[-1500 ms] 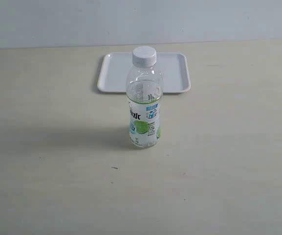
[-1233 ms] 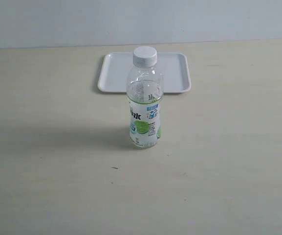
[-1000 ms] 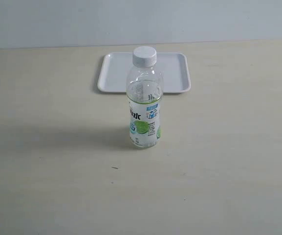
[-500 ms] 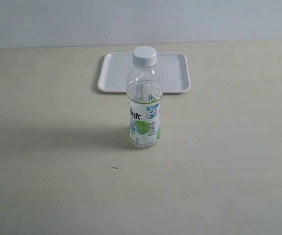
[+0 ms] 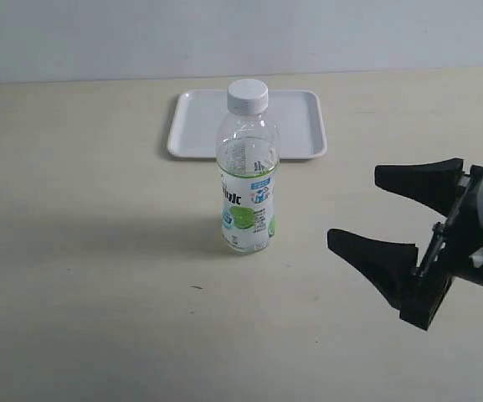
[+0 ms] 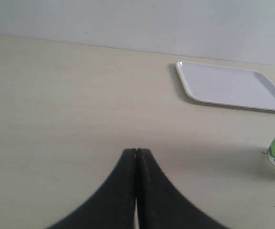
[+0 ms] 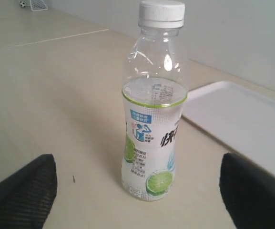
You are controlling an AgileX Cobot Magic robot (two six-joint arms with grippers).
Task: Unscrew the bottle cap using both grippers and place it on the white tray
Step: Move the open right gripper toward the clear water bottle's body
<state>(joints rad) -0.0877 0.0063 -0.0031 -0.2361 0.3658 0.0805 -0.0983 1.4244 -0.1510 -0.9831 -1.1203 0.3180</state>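
flat white rectangular plastic tray: just behind bottle | clear plastic drink bottle with lime label: upright | black right gripper: right of bottle, apart, fingers spread wide | black left gripper: well apart from bottle, fingers pressed together | small white ribbed screw cap: on bottle's neck

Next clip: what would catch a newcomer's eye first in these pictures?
The bottle stands upright mid-scene, cap on, in front of the tray. The right hand sits at the exterior view's right, open wide, facing the bottle but apart from it. The left hand is shut.
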